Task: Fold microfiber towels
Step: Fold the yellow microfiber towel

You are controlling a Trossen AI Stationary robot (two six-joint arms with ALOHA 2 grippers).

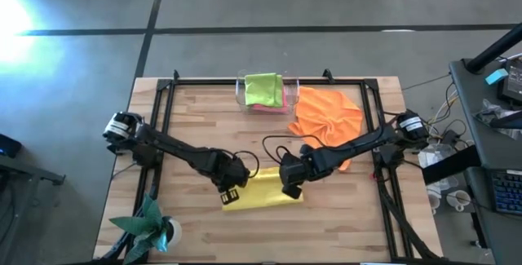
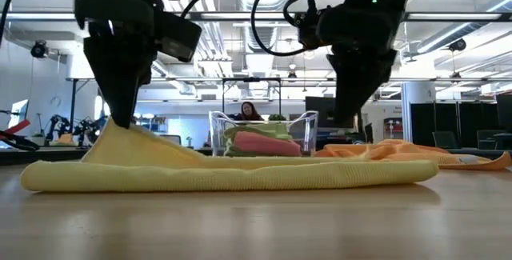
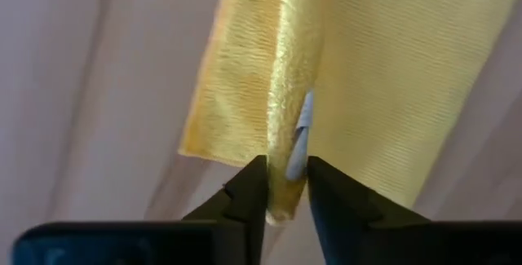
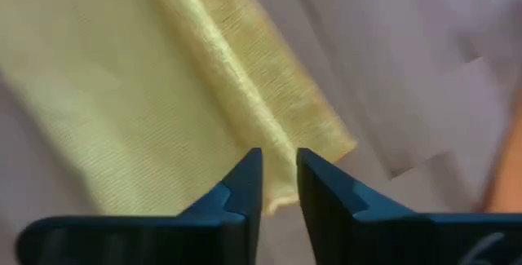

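Yellow towel (image 1: pixel 263 192) lies folded into a long flat strip on the worktop (image 1: pixel 342 224), about mid-width and toward the near edge. Both arms are over it, one at each end, only the left hand on it.

Left hand (image 1: pixel 231 197) sits at the strip's left end. In the left wrist view the fingers (image 3: pixel 245 196) stand a little apart with a ridge of yellow cloth (image 3: pixel 281 134) between them, cloth touching both inner faces. In the low view that end of the towel (image 2: pixel 120 144) peaks up under the left hand (image 2: pixel 120 120), so it is pinching the towel edge, loosely.

Right hand (image 1: pixel 292 190) hovers above the strip's right end. Right wrist view: fingers (image 4: pixel 241 187) narrowly apart, and the folded yellow edge (image 4: pixel 245 94) runs down beneath the gap; the fingers are above the towel, holding nothing. In the low view the right hand (image 2: pixel 352 116) comes down behind the towel's right part.

Orange towel (image 1: pixel 326 114) lies crumpled and spread out toward the far right corner, well apart from the yellow one. Clear tray (image 1: pixel 241 94) at mid far edge holds a lime green towel (image 1: pixel 263 88) stacked on a pink one (image 1: pixel 273 108). Green paper-like plant thing (image 1: pixel 151 226) at the near left corner. A person (image 2: pixel 248 112) shows in the room beyond the tray.
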